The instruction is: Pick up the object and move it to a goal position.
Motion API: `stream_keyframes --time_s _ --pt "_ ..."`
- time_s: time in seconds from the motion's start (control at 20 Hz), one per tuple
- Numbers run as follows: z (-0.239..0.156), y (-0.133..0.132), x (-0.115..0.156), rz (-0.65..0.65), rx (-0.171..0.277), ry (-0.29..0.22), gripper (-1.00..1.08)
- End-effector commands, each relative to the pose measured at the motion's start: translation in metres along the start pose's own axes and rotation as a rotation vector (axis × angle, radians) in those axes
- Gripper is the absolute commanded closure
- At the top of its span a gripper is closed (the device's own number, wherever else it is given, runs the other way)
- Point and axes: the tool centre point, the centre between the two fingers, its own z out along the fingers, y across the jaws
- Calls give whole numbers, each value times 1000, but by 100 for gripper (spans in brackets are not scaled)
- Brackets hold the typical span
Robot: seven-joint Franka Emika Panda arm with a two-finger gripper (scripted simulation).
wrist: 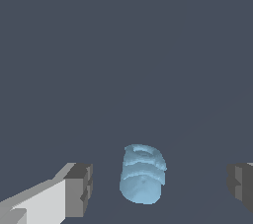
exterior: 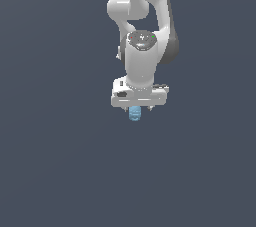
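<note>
The object is a small light-blue, ridged, roughly cylindrical lump. In the wrist view it lies between my two grey fingertips, with a clear gap on each side. My gripper is open and touches nothing. In the exterior view the object shows just below the white hand, and the gripper is right over it; the fingers are mostly hidden by the hand.
The white arm rises above the hand in the exterior view. The ground is a plain dark grey-blue surface with nothing else visible on it.
</note>
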Motion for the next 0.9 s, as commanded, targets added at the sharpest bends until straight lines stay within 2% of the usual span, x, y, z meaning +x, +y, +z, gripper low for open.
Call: stream_keyframes --time_s 0.0,0.5,0.85 --pt "0 0 0 0 0 0 -92" --pt "-9 -10 9 -28 19 20 -92" --pt "0 -8 3 -13 15 15 -92"
